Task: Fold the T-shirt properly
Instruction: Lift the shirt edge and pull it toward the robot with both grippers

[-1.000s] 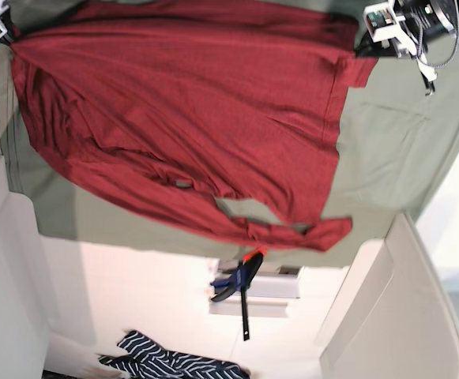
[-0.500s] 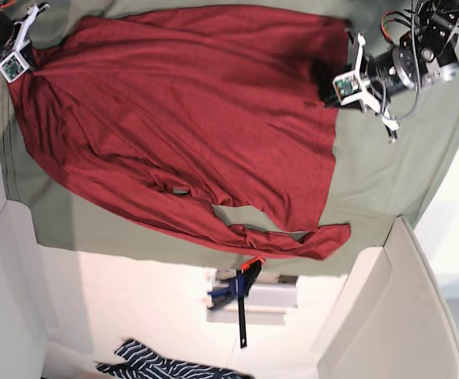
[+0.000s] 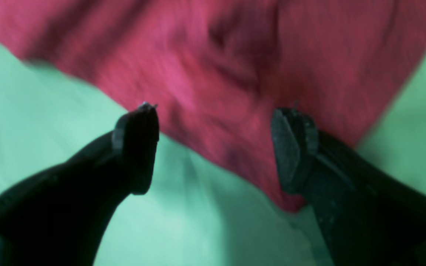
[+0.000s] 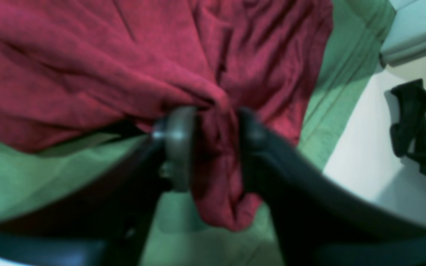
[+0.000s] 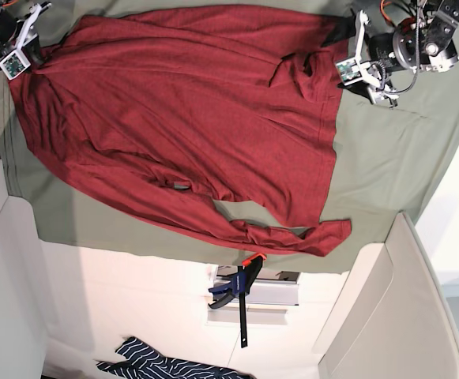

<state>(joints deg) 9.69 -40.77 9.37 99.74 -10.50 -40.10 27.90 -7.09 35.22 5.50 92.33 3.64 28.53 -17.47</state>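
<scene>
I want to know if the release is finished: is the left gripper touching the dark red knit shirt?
Cannot tell. In the left wrist view the left gripper is wide open over the dark red knit shirt, but motion blur hides any gap or contact at its fingertips.

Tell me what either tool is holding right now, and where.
Left tool stands open, holding nothing. A bunched edge of the dark red knit shirt sits between the right tool's jaws; whether still gripped cannot be told.

No readable text, labels, brands, numbers or signs in any view. T-shirt (image 5: 182,118) is plain, no print; striped garment (image 5: 166,365) shows no lettering; small boards on the wrist cameras too small and blurred to read.
</scene>
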